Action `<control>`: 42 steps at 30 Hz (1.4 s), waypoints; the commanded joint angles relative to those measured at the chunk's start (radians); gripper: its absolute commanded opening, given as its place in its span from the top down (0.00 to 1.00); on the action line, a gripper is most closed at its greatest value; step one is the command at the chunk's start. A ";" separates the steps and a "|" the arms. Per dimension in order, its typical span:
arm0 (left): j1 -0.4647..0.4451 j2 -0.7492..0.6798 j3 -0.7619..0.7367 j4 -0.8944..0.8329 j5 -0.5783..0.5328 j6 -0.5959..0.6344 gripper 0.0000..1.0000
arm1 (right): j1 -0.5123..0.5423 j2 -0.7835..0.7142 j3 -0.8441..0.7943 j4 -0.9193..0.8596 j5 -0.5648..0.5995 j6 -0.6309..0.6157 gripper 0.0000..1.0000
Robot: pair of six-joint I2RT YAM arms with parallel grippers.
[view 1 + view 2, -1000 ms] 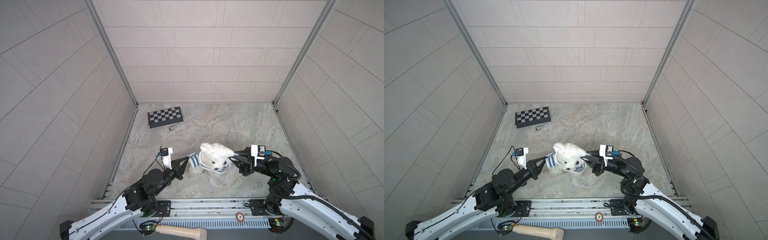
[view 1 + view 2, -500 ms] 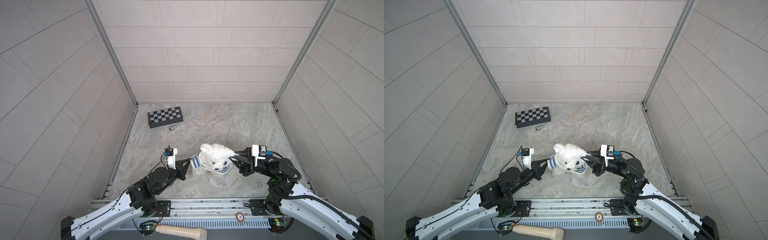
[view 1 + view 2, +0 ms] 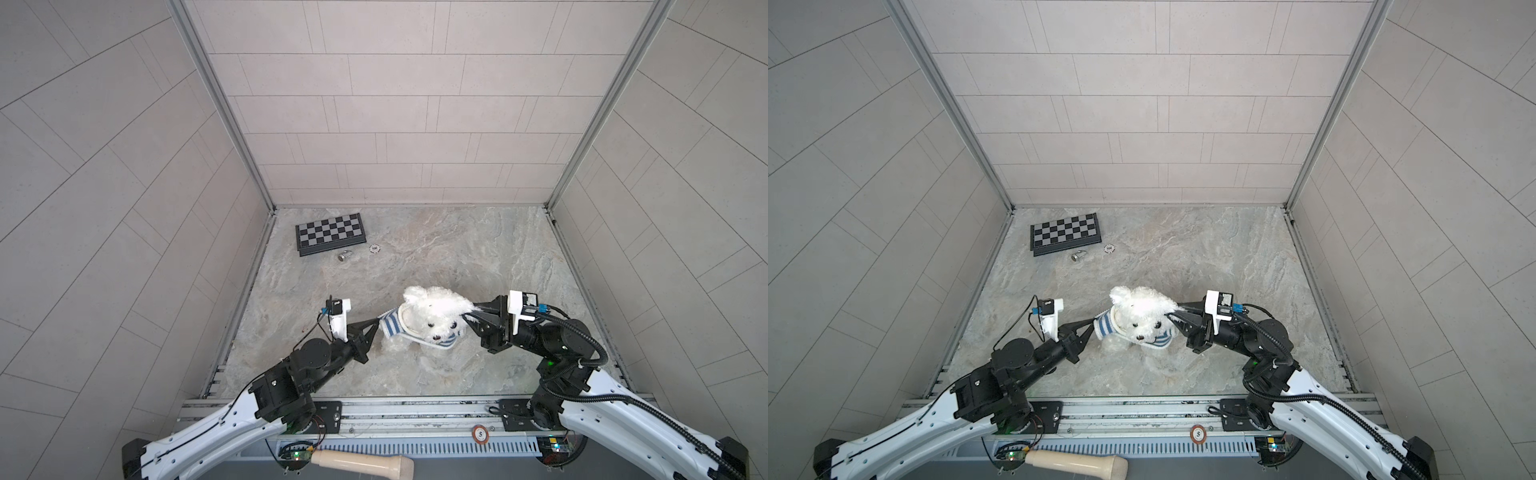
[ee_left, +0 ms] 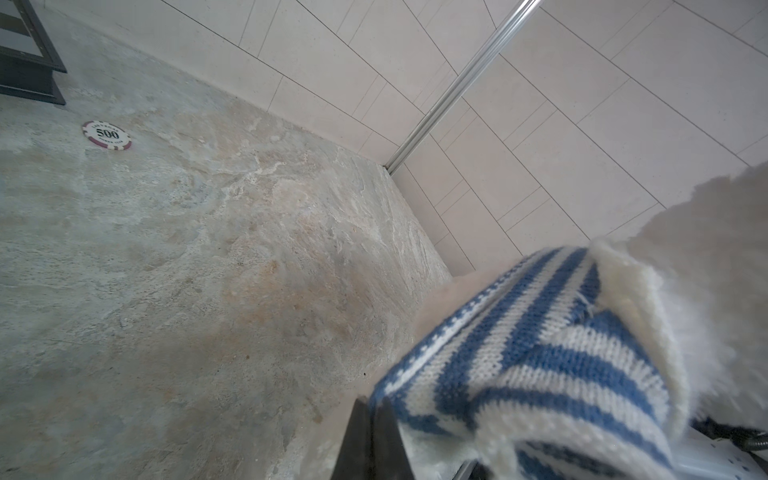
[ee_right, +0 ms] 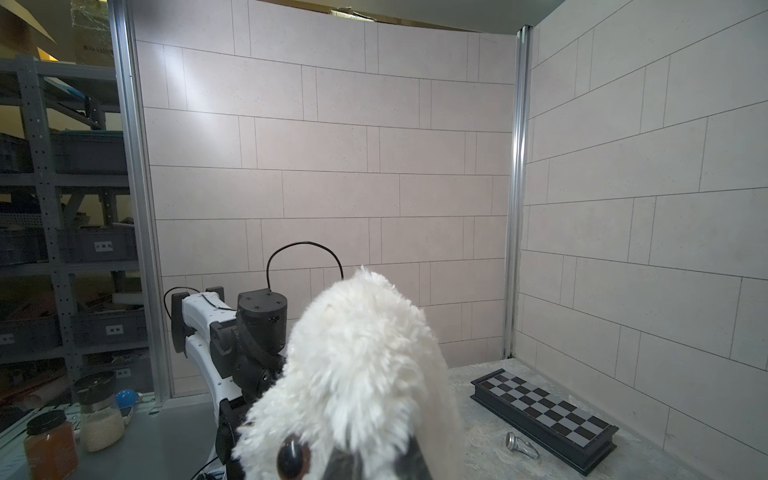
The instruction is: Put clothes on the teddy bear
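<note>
Left end effector is pinched shut on the sleeve of the blue-and-white striped sweater; the left wrist view shows its dark fingers closed on the knit edge. Right end effector is clamped on fluffy fur at the side of the head of the teddy bear.

The bear sits in the near middle of the table, face up between the two, with the sweater bunched round its neck.

A poker chip at the far left reads "500". A disc on the near rail reads "5". Labels on the shelf bins are too small to read.

By the chip lie a folded chessboard and a small silver piece on its side. Two jars stand off the table.

White fur blocks the lower middle of the right wrist view.

Both arms reach in low from the near rail, angled inward and facing each other.
</note>
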 commanded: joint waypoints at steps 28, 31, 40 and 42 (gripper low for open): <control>-0.021 0.078 0.486 -0.535 0.011 0.514 0.29 | -0.004 0.048 0.154 -0.337 0.008 -0.271 1.00; -0.020 0.172 0.586 -0.535 0.159 0.602 0.26 | -0.004 0.101 0.187 -0.359 -0.031 -0.272 1.00; -0.045 0.467 0.866 -0.640 0.283 0.885 0.15 | 0.002 0.196 0.274 -0.444 -0.151 -0.281 1.00; -0.045 0.517 0.900 -0.660 0.313 0.913 0.13 | 0.004 0.195 0.275 -0.448 -0.155 -0.282 1.00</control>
